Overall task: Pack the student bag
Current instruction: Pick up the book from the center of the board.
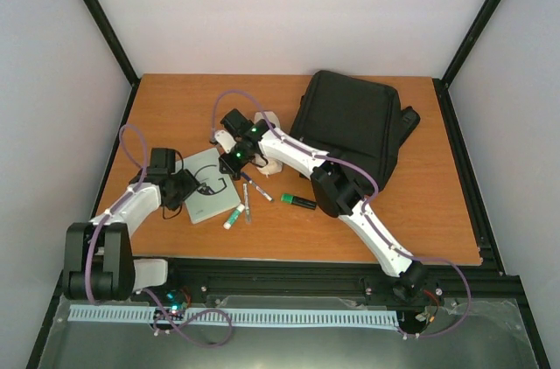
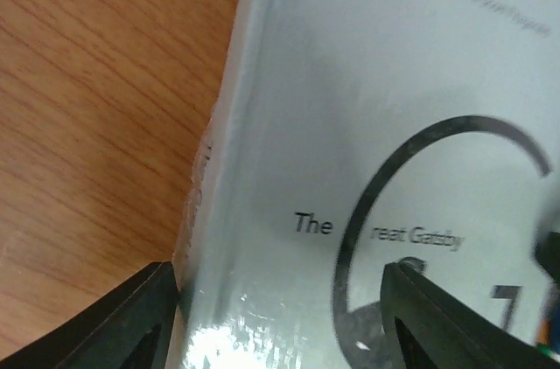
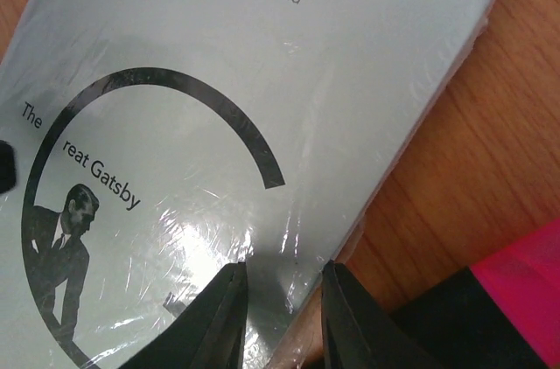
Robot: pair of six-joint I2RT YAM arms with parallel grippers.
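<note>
From above, the student bag [image 1: 350, 124] lies flat on the far right part of the table [image 1: 437, 212], its front facing up. Both grippers are to its left, over a pale book [image 1: 210, 198]. The right gripper [image 1: 226, 163] hangs at the book's far right corner, near the bag's left side but not touching it, and the right arm crosses in front of the bag's near left corner. The left gripper [image 1: 185, 185] is at the book's left edge, well apart from the bag. Near the book's right edge lie a glue stick [image 1: 233, 218], a pen [image 1: 247, 203] and a green-capped marker [image 1: 298, 201].

The left wrist view is filled by the book [image 2: 376, 124], titled "The Great Gatsby", and the table [image 2: 96, 107]. The left gripper [image 2: 282, 273] has its fingers [image 2: 122, 325] wide apart. One is down beside the spine at the table side and the other is over the cover, so the book's edge lies between them.

In the right wrist view, the right gripper [image 3: 282, 268] has its fingers [image 3: 219, 316] close together, with a narrow gap between them. The shiny wrapped cover of the book [image 3: 262, 107] and its edge lie in that gap. It is not possible to tell whether they pinch it. A pink and black thing [image 3: 516, 281] lies on the table [image 3: 490, 150] just beside.
</note>
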